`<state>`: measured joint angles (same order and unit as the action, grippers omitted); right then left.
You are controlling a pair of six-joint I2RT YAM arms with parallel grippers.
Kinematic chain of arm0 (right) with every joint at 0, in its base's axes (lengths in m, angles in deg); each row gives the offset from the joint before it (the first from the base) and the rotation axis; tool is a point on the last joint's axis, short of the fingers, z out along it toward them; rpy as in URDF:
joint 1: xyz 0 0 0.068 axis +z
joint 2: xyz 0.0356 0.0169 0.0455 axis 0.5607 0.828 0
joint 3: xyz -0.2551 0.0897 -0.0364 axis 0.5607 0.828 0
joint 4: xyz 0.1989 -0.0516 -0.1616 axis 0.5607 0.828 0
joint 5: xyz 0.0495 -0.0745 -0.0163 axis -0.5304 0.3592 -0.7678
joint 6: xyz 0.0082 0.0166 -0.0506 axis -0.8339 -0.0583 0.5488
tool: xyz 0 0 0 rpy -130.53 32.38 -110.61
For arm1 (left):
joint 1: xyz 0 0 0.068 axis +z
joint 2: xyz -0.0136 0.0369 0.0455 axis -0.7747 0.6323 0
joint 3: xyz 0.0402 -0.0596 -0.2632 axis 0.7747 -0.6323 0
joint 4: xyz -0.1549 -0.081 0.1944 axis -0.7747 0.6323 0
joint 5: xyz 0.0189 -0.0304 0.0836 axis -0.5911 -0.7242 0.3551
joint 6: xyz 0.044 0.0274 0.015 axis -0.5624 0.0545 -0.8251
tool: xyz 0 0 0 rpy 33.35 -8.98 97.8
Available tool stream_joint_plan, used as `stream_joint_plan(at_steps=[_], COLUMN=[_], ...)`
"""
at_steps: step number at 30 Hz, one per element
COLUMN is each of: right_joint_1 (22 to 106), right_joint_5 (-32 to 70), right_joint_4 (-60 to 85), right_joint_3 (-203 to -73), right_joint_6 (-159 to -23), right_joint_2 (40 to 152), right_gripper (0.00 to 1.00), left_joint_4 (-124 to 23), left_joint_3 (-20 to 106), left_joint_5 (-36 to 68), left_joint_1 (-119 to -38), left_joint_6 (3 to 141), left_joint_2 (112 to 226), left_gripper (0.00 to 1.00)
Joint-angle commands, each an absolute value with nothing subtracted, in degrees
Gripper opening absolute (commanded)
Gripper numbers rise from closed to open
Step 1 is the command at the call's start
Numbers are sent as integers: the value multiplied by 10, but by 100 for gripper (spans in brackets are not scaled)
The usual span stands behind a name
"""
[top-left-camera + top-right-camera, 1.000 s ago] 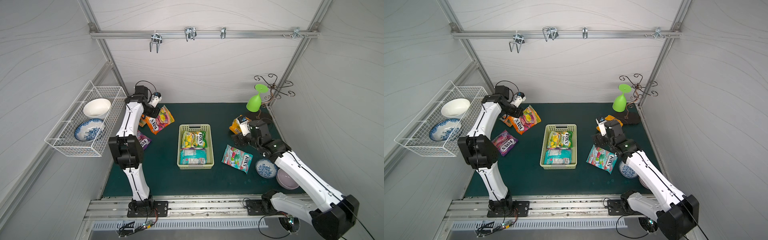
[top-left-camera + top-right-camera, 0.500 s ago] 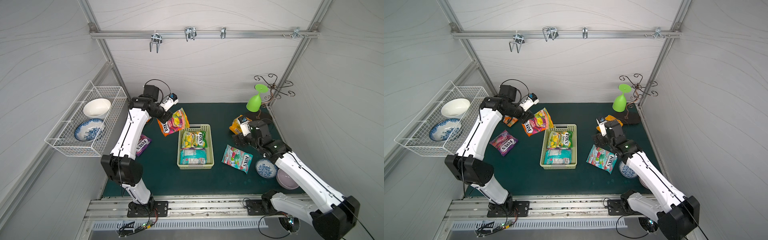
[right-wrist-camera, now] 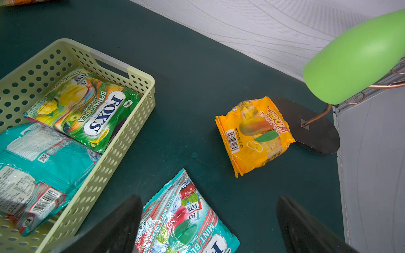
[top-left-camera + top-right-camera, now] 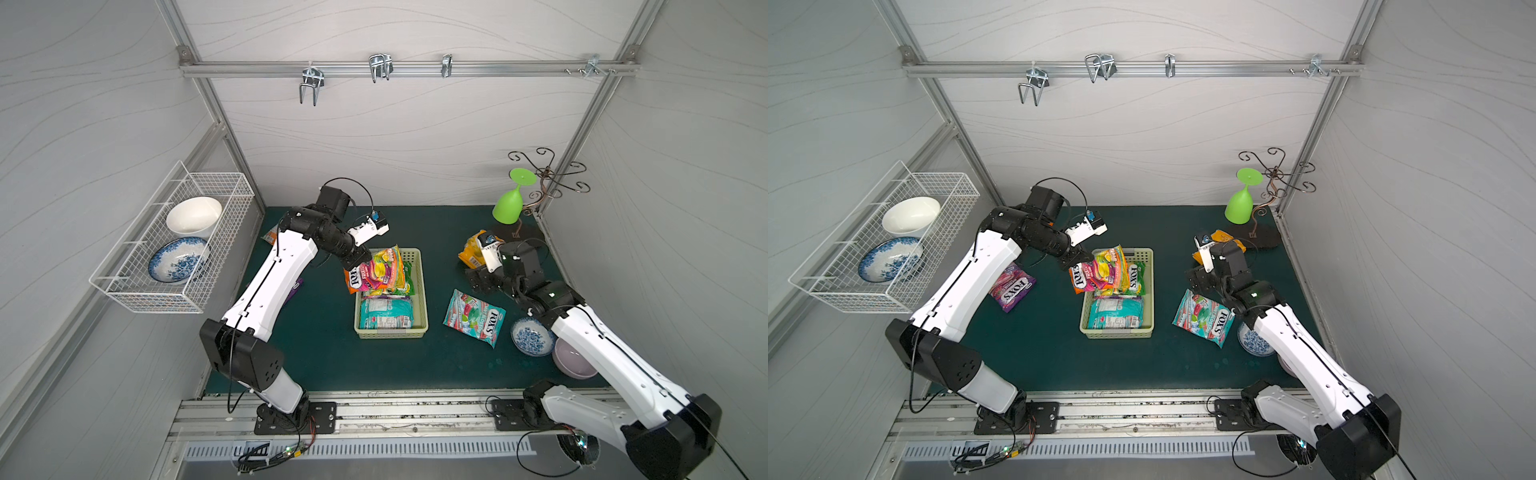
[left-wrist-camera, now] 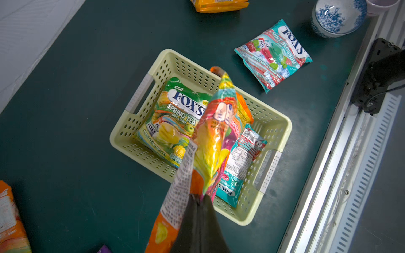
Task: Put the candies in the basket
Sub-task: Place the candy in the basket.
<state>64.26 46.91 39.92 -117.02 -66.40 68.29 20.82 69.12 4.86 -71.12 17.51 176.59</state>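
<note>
so: orange bag (image 4: 376,275) is light, floppy, glossy film, prob slippery. it droops, so pinch an edge seam, not the puffy middle. left gripper (image 5: 198,198) is clamped tight on its end seam, w/ the bag dangling over the basket (image 4: 390,333), above green bag (image 5: 175,114) & teal bag (image 5: 236,166) inside. right gripper (image 3: 208,203) gapes wide, empty, hovering by the mint bag (image 3: 182,221) just beside the basket.

left gripper (image 4: 359,267) swung from far left of the basket (image 4: 423,291) to its back-left rim, pinched orange candy bag (image 4: 380,277) carried along, now dangling over it
</note>
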Motion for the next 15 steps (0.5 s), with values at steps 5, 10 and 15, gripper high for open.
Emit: stream_joint_plan(at_steps=[5, 10, 15], right_joint_1=[645, 645, 644], right_joint_5=[482, 471, 464], right_joint_4=[391, 389, 384], right_joint_3=[-1169, -1166, -1163], right_joint_6=[-662, -663, -668], right_joint_2=[678, 678, 672], right_gripper=[99, 99, 99], left_joint_4=[178, 165, 160], left_joint_3=[673, 658, 639], left_joint_5=[39, 29, 27], left_joint_1=[-748, -763, -774], left_joint_6=[174, 191, 196], left_joint_2=[1763, 1782, 1801], left_gripper=[0, 0, 0])
